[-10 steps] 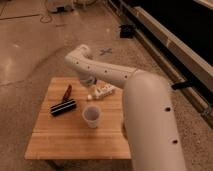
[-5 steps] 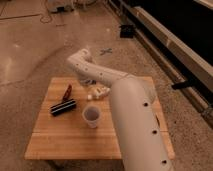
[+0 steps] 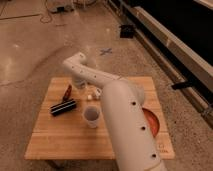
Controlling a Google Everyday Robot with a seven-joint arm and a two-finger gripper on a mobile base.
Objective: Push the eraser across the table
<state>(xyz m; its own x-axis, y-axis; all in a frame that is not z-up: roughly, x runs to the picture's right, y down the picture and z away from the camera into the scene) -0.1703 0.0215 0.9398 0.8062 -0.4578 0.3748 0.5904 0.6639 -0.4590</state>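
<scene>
Swung farther left, the arm (image 3: 125, 117) held the gripper (image 3: 80, 85) near the table's (image 3: 55, 140) far edge (grip state indeterminate); the eraser (image 3: 64, 107) remained unmoved near the left edge.

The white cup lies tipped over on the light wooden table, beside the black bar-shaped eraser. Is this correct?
No. In the camera view the white cup stands upright on the light wooden table, beside the black bar-shaped eraser. The robot's hand is near the table's far edge, apart from the eraser.
</scene>
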